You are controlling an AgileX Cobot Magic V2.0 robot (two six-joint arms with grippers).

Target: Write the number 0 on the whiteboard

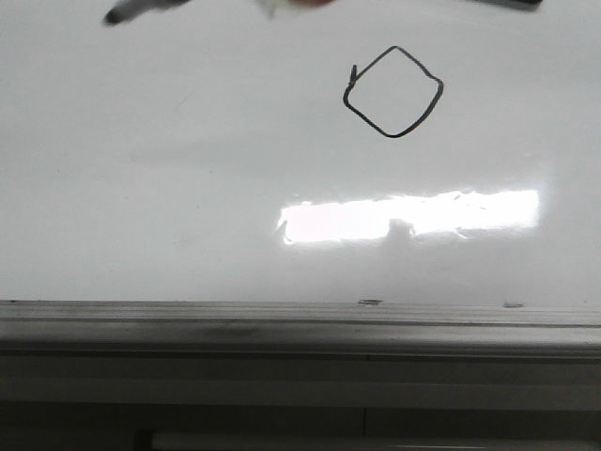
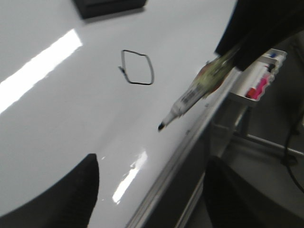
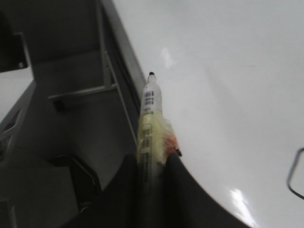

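Observation:
The whiteboard (image 1: 188,188) fills most of the front view, with a glare strip across it. The number 0 (image 1: 392,92) is a closed black rounded-diamond loop with a short tail at its left corner. It also shows in the left wrist view (image 2: 137,67), and an edge of it shows in the right wrist view (image 3: 295,178). My right gripper (image 3: 152,161) is shut on a marker (image 3: 151,109) wrapped in yellowish tape. The marker's tip hangs above the board, away from the loop. The marker also shows in the front view (image 1: 141,9) and in the left wrist view (image 2: 190,97). My left gripper (image 2: 152,190) is open and empty over the board's edge.
The board's grey metal frame (image 1: 300,324) runs along the near side. A small tray (image 2: 261,80) with coloured markers hangs beyond the frame. A black object (image 2: 109,5) lies at the board's far side.

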